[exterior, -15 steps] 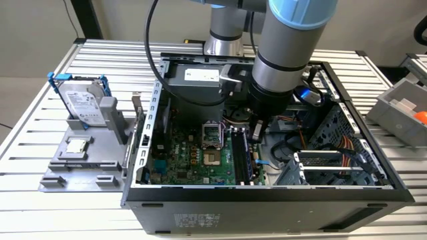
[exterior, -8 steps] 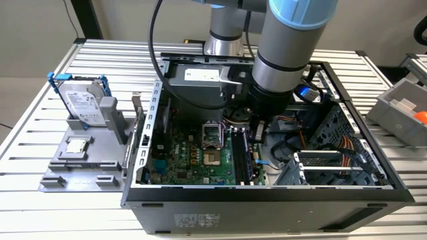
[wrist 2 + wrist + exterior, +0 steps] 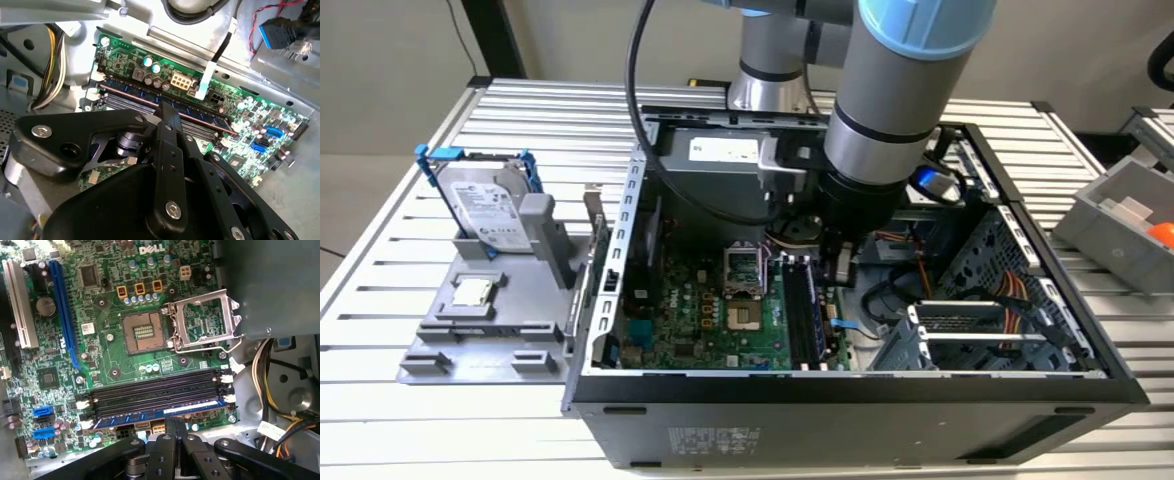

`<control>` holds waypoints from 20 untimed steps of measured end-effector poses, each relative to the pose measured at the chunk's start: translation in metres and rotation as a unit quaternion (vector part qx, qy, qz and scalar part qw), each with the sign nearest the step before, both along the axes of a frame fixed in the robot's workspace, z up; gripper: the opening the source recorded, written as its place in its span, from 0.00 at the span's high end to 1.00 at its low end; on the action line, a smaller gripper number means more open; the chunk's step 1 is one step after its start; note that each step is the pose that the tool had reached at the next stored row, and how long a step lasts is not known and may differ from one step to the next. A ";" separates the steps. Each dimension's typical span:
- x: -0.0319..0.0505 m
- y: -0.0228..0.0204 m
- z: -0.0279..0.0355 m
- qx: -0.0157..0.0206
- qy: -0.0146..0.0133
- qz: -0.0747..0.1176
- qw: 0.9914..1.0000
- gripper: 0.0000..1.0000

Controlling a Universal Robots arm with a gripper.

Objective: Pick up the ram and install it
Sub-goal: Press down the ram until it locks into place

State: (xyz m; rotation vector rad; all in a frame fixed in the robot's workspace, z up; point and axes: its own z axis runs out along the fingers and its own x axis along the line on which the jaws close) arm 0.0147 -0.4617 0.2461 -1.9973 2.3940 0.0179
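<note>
The ram [image 3: 160,413], a long thin stick with blue labels, sits in the motherboard slot farthest from the open processor socket [image 3: 143,333]. In the second wrist view the ram [image 3: 200,112] runs along the same row of dark slots. My gripper [image 3: 175,426] is shut, with its black fingertips pressed together at about the middle of the stick's top edge. I cannot tell whether they touch it or hover just above. In the exterior view my gripper [image 3: 838,266] reaches down into the open computer case [image 3: 854,385] over the memory slots.
Yellow and black cables [image 3: 270,390] and the case's metal walls crowd the slot end. Outside the case, at the exterior view's left, a hard drive in a blue frame [image 3: 487,205] and a small silver chip [image 3: 474,292] rest on a grey holder. A grey bin [image 3: 1121,215] stands at the right.
</note>
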 end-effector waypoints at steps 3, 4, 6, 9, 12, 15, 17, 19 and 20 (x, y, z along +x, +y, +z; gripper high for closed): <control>0.0000 0.0000 -0.0001 0.000 0.000 0.017 1.000 1.00; -0.0001 0.0000 -0.0001 0.000 0.000 0.023 1.000 1.00; -0.0001 0.0000 -0.0002 0.000 0.000 0.032 0.999 1.00; -0.0002 0.0000 -0.0004 0.000 0.000 0.041 0.999 1.00; -0.0004 0.0000 -0.0005 0.000 0.000 0.047 0.999 1.00; -0.0005 0.0000 -0.0006 0.000 0.000 0.050 0.999 1.00; -0.0006 0.0000 -0.0009 0.000 0.000 0.052 0.999 1.00; -0.0006 -0.0001 -0.0011 0.000 0.000 0.052 0.999 1.00; -0.0006 -0.0002 -0.0011 0.000 0.000 0.052 0.999 1.00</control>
